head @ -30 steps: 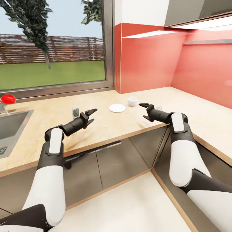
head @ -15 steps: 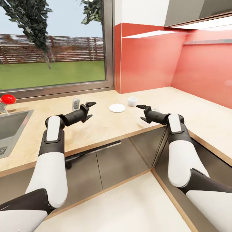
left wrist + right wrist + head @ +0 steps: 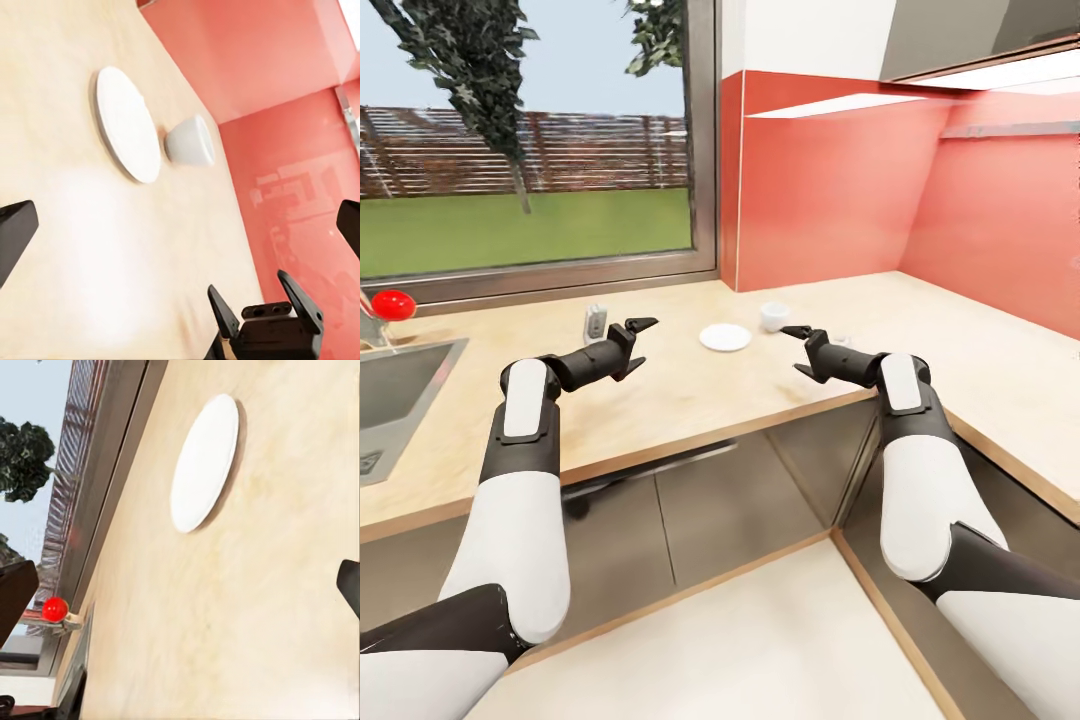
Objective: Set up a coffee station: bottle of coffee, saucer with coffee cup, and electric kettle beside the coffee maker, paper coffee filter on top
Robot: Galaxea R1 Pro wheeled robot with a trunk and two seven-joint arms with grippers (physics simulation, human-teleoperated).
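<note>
The white saucer (image 3: 724, 337) lies flat on the kitchen countertop (image 3: 690, 405), with the white coffee cup (image 3: 773, 315) standing on the wood just beyond it to the right. My left gripper (image 3: 640, 342) hovers open to the saucer's left, empty. On the saucer's right my right gripper (image 3: 796, 350) is open and empty too, in front of the cup. The left wrist view has the saucer (image 3: 127, 124), the coffee cup (image 3: 190, 141) and the right gripper (image 3: 262, 315). The right wrist view has the saucer (image 3: 204, 461). The coffee maker, bottle of coffee, paper coffee filter and electric kettle are out of view.
A small grey part of the left arm shows behind the left gripper. A steel sink (image 3: 400, 400) and a red-knobbed tap (image 3: 392, 305) sit at the far left. Window and red wall (image 3: 830, 190) back the counter, which turns a corner to the right. Grey cabinet fronts (image 3: 700, 510) are below.
Over the second, the left arm lifted and drew back to the left, and the right gripper edged left. In the last half second the arms barely moved; the camera shifted slightly.
</note>
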